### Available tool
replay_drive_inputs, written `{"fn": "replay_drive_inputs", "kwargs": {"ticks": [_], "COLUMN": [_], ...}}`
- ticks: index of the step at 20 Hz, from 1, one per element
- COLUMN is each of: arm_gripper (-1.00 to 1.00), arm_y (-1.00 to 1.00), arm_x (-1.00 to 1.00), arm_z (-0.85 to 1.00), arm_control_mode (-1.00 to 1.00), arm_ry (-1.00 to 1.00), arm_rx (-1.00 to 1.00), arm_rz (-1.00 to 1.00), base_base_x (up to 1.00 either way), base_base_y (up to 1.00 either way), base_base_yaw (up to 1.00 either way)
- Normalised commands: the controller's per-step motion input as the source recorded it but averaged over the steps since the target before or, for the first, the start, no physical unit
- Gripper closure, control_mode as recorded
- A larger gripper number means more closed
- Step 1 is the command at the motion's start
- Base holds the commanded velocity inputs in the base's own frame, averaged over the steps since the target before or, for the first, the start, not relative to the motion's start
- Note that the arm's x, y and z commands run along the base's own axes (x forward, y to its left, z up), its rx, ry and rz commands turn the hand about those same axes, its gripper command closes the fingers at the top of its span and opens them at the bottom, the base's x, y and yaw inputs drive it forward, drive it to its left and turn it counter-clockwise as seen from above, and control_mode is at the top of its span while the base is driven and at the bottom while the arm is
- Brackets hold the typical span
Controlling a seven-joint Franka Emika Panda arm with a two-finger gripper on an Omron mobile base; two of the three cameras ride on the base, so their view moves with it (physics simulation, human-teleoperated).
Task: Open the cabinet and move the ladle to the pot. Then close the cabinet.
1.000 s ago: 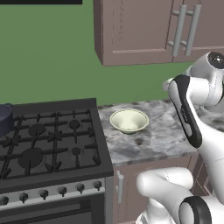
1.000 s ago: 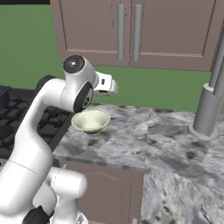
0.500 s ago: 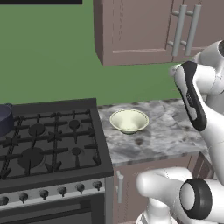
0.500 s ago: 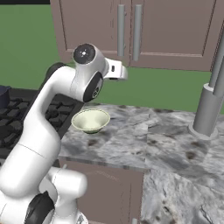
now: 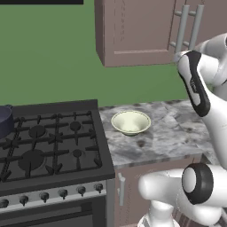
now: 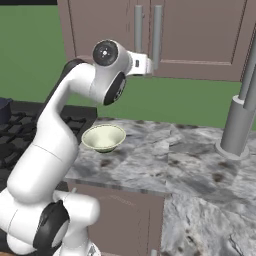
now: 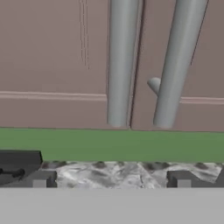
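Hand point(image 7: 111, 179) spread wide, facing closed cabinet point(image 7: 57, 61), its bar handles point(image 7: 121, 61) vertical.

One pot point(image 5: 4, 120), one bowl point(image 5: 131, 122), two cabinet handles point(image 7: 121, 61).

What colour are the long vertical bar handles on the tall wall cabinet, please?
Plain grey bar handles against the mauve-brown panelled wall cabinet; clearest in the hand view.
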Motion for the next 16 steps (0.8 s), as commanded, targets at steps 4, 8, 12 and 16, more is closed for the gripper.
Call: {"fn": "replay_drive_inputs", "kwargs": {"ticks": [4,8,12,16], "arm_gripper": [-1.0,-1.0,-1.0,-1.0], "arm_y": [-0.02,-0.05,-0.03,-0.01], "arm_x": [0.33,0.39,0.45,0.41], "arm_z": [0.41,0.41,0.34,0.21], "arm_control_mode": [-1.0,-1.0,-1.0,-1.0], "arm_ry": [-0.09,0.0,0.0,0.0], "arm_rx": [0.0,0.0,0.0,0.0], "arm_rz": [0.0,0.0,0.0,0.0], "base_base_x": [0.0,0.0,0.0,0.0], "base_base_y": [0.0,0.0,0.0,0.0], "base_base_yaw": [0.0,0.0,0.0,0.0]}}
